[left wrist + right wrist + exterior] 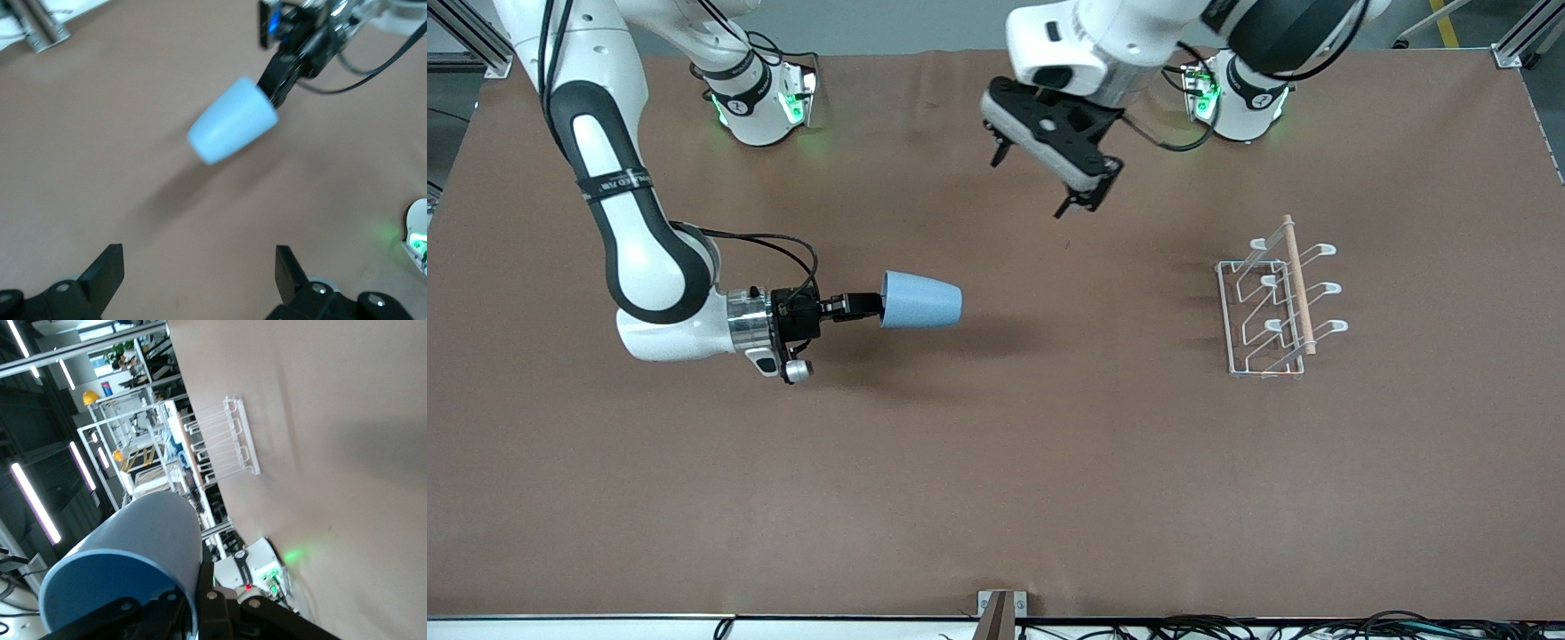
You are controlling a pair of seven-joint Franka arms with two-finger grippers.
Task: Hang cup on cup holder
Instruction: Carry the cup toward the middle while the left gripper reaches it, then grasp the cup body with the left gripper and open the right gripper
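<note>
1. We see the right gripper up in the air over the bench, toward the right arm's end, with its fingers clamped shut on the rim of the cup.
2. The cup is light blue and lies on its side in that grip, its wide mouth at the fingers and its closed base pointing away from them toward the cup holder. It touches nothing but the fingers, and its shadow falls on the bench beneath it.
3. In the right wrist view we look along the cup from just beside the fingers: one fingertip sits inside the mouth and the other outside the wall, pinching the rim. The cup holder shows well apart from the fingers, in line with the cup's base.
4. The left gripper moves quickly through the air over the middle of the bench, its fingers spread wide and holding nothing. In the left wrist view both fingers frame bare bench, with the cup and the right gripper seen well clear of them.
5. The cup holder stands on the bench toward the left arm's end, well apart from both pairs of fingers. It is a white wire rack with looped prongs and a light wooden rod along its top, and no prong carries anything.
</note>
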